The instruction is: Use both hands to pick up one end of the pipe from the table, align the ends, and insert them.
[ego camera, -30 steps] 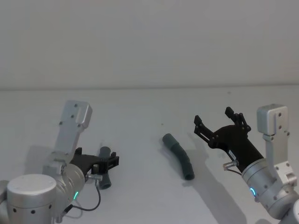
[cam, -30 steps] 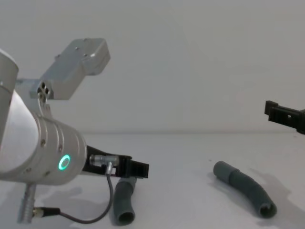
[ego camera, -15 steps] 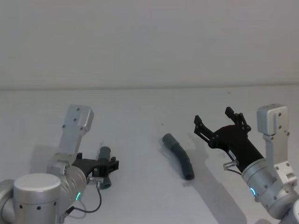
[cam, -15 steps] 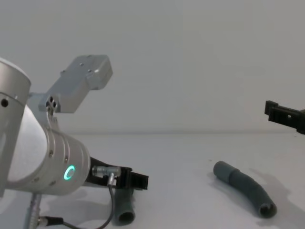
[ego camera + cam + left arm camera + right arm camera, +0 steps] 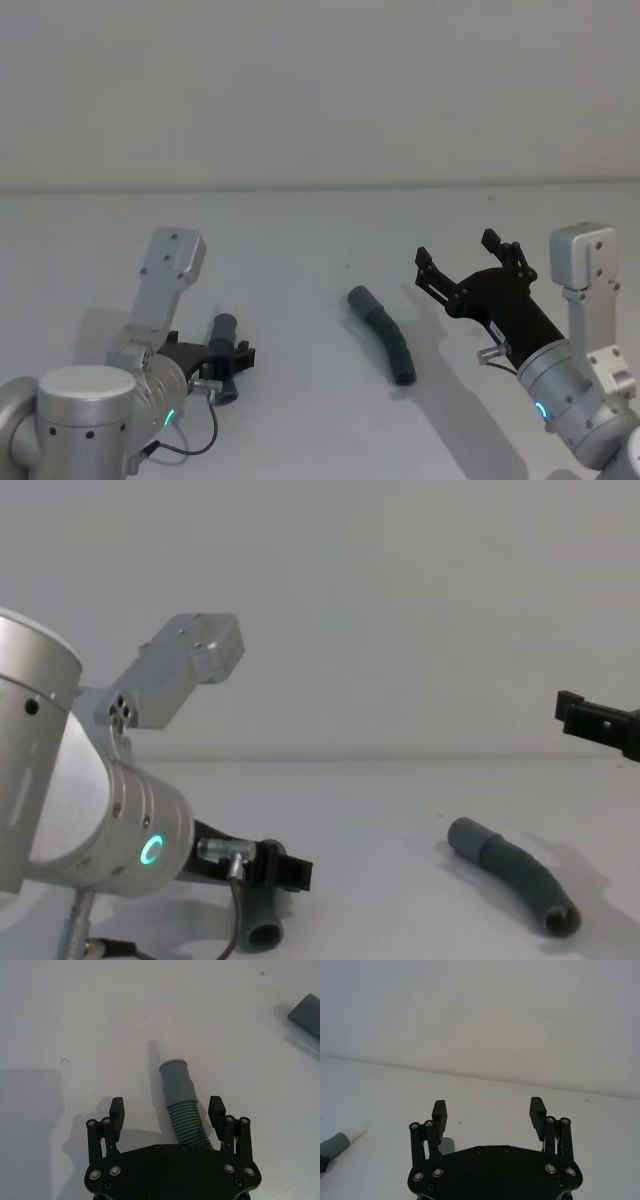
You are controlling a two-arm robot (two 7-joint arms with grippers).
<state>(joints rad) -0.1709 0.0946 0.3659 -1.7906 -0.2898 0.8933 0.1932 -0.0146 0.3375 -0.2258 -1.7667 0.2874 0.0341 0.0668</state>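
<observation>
Left gripper [image 5: 167, 1109] lowered further, wide open astride short tube [image 5: 176, 1082], tube's rear end hidden beneath it; right gripper [image 5: 458, 250] unmoved, open, empty.

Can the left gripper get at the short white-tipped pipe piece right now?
Probably yes. The left gripper is open, low over the table, with its jaws either side of the short pipe piece, and nothing else is in the way. The right gripper hangs raised, farther right.

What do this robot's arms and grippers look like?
Thick silver left arm and right arm, each with a teal light ring near the wrist. The left gripper and right gripper are black, angular, with silver screw heads and blocky jaws. A grey cable loops by the left wrist.
</observation>
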